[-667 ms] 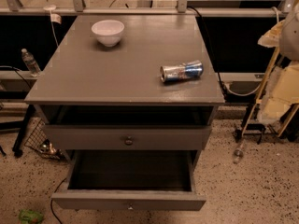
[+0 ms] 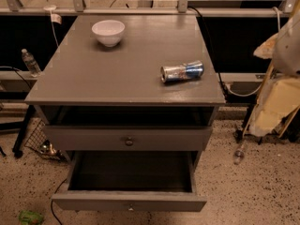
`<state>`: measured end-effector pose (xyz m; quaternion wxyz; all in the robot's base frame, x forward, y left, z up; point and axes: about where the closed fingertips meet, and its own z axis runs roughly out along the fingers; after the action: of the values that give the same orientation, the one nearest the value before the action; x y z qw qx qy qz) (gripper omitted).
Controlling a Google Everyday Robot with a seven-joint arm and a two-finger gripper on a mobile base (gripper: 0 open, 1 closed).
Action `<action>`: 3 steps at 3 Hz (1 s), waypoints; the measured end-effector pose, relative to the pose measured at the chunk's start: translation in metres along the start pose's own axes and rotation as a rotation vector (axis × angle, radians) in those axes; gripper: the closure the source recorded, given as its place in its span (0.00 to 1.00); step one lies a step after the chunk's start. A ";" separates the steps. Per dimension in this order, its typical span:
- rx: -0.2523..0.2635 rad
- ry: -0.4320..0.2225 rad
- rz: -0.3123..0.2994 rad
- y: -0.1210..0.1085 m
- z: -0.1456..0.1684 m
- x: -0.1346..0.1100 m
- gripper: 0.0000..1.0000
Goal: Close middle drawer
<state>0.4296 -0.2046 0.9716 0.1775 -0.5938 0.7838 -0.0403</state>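
middle drawer (image 2: 130, 175) is pulled far out of the cabinet (image 2: 117, 78), low centre of frame, interior dark. Its front panel is the part nearest the camera, with a small centre knob (image 2: 130, 206). Directly above it sits the upper drawer front (image 2: 84, 138) with a round upper knob (image 2: 129, 141); there is a dark gap between that front and the cabinet top. gripper (image 2: 279, 102): pale blurred shape at the right edge of frame, out past the cabinet's right side, higher in frame than the middle drawer and well apart from it, touching neither drawer nor cabinet. It is fully open and has hold of nothing. On the cabinet top: white bowl (image 2: 108, 32) upright near the back left, crushed can (image 2: 182, 72) on its side toward the right front, the two well apart. Speckled floor (image 2: 243, 196) around the base. Clear bottle (image 2: 29, 61) stands left of the cabinet, wire basket (image 2: 42, 142) is by the left leg, and a small bottle (image 2: 239, 152) is on the floor to the right, below the gripper. Green object (image 2: 29, 217) in the bottom-left corner, can't tell what it is.
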 end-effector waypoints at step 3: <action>-0.201 -0.135 0.289 0.123 0.182 -0.032 0.00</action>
<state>0.3834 -0.1115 0.7752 0.1737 -0.4911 0.8472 0.1040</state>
